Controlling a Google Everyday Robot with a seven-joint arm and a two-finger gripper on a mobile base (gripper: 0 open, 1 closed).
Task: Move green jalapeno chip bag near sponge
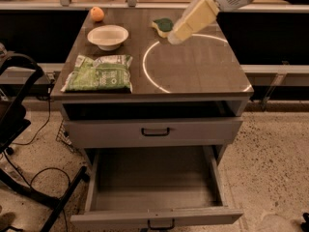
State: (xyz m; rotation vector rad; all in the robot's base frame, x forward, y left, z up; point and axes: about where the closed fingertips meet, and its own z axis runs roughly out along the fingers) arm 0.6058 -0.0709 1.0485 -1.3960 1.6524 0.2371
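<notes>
Camera view | green jalapeno chip bag (98, 73) flat, crinkled, green-white, table (203, 76) 8 o'clock | sponge (163, 25) 12 o'clock | gripper (175, 36) well above table, up and right of sponge; grip state can't be told

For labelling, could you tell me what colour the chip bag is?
The chip bag is green and white, camera view; tool well above table.

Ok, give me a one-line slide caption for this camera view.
End effector poised well above the table while the green jalapeno chip bag lies at the table's front-left corner.
</notes>
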